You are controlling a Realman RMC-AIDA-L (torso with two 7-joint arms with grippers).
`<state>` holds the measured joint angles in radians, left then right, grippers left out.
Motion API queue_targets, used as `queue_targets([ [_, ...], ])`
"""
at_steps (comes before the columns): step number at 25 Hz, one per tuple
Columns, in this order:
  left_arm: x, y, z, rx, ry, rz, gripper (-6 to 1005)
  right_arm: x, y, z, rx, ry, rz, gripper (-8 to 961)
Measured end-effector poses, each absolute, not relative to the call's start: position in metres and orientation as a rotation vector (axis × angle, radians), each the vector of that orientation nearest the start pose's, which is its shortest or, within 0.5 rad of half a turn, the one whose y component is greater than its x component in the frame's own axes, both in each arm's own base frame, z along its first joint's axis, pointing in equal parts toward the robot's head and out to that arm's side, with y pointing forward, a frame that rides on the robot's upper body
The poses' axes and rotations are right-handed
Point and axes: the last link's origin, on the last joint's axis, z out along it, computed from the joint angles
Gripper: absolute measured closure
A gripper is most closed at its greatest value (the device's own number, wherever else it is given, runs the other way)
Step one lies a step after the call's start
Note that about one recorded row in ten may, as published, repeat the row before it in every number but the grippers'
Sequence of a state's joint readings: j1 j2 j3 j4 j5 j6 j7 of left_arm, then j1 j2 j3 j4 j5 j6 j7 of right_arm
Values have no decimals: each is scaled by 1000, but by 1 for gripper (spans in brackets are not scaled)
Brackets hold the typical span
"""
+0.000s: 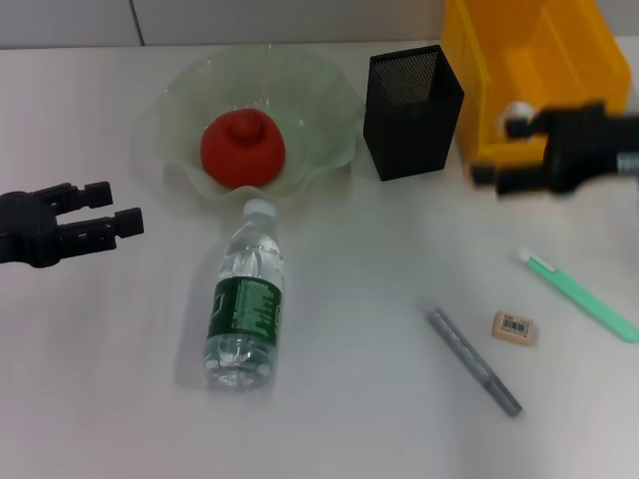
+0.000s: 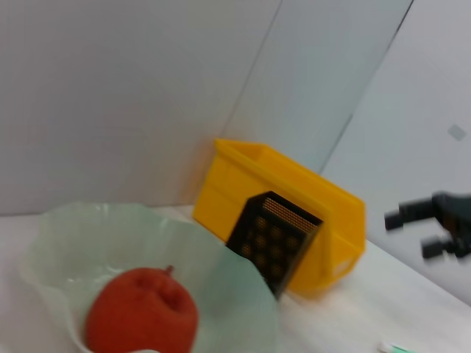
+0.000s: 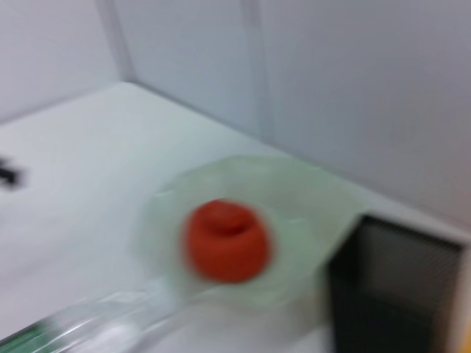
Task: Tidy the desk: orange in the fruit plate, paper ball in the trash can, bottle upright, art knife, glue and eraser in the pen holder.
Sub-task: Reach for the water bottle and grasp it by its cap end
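The orange (image 1: 243, 148) lies in the fruit plate (image 1: 329, 100); both also show in the left wrist view (image 2: 143, 312) (image 2: 228, 283) and the right wrist view (image 3: 227, 240) (image 3: 313, 202). The bottle (image 1: 245, 304) lies on its side, cap toward the plate. The pen holder (image 1: 411, 100) stands beside the trash can (image 1: 539, 70). My right gripper (image 1: 502, 150) is open at the can's front wall, with the paper ball (image 1: 518, 111) at its upper fingertip. The grey art knife (image 1: 475, 361), the eraser (image 1: 515, 327) and the green glue stick (image 1: 579, 295) lie at the front right. My left gripper (image 1: 118, 207) is open and empty at the left.
The left wrist view shows the pen holder (image 2: 276, 241), the trash can (image 2: 294, 195) and my right gripper (image 2: 425, 232) farther off. The right wrist view shows part of the bottle (image 3: 110, 331) and the pen holder (image 3: 397, 294). A wall runs behind the table.
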<state>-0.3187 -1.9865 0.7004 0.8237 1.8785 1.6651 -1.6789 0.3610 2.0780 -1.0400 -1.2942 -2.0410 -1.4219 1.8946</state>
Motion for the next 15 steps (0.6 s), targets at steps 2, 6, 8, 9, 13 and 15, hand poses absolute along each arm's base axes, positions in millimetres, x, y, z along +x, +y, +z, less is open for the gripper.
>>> queue_targets([
  [2, -303, 292, 73, -2556, -1027, -710, 177, 237, 328, 37, -2695, 601, 379, 157],
  [6, -275, 305, 69, -2586, -1179, -532, 177, 261, 305, 14, -2790, 555, 498, 158],
  [8, -260, 313, 65, -2587, -1234, -468, 177, 268, 302, 9, -2796, 550, 533, 158],
  [9, -250, 320, 61, -2583, -1290, -439, 177, 271, 301, 8, -2791, 553, 546, 158],
  [13, -225, 343, 42, -2554, -1426, -339, 177, 283, 296, 6, -2764, 534, 582, 158],
  [15, -221, 354, 29, -2508, -1483, -232, 177, 286, 295, 7, -2757, 522, 584, 158],
])
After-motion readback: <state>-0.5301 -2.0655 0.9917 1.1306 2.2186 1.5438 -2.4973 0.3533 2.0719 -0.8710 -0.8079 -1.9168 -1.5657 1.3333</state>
